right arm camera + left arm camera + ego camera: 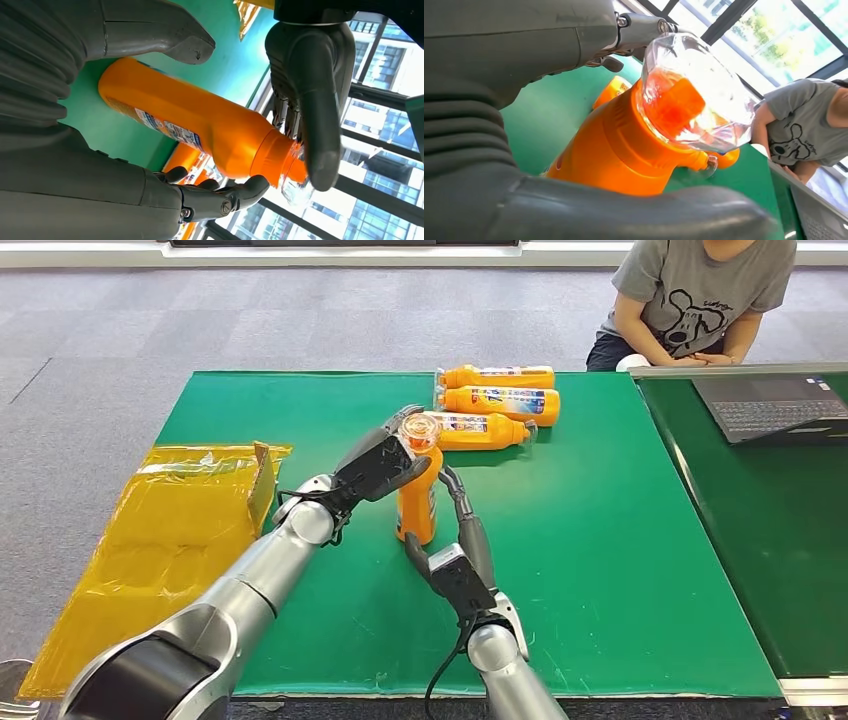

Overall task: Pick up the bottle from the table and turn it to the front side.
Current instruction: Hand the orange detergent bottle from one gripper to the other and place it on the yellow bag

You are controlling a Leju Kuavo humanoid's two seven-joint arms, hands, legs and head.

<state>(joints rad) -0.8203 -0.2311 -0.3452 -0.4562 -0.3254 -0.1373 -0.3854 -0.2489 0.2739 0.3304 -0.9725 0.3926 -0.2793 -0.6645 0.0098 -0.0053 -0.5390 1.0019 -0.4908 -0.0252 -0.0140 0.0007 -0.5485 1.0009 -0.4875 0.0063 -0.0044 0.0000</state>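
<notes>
An orange bottle (417, 502) with a clear cap (420, 430) is held upright in the air over the middle of the green table (620, 560). My left hand (383, 464) reaches in from the left and grips the bottle at its neck and cap. In the left wrist view the bottle (624, 145) sits between my thumb and fingers. My right hand (452, 545) is open just right of and in front of the bottle, its thumb and fingers spread on either side of the body. In the right wrist view the bottle (200, 125) lies between them, with a gap at the thumb.
Three more orange bottles (500, 400) lie on their sides at the back of the table. A yellow bag (170, 530) lies on the table along its left edge. A laptop (770, 405) sits on the adjoining table at right, and a person (690, 300) crouches behind it.
</notes>
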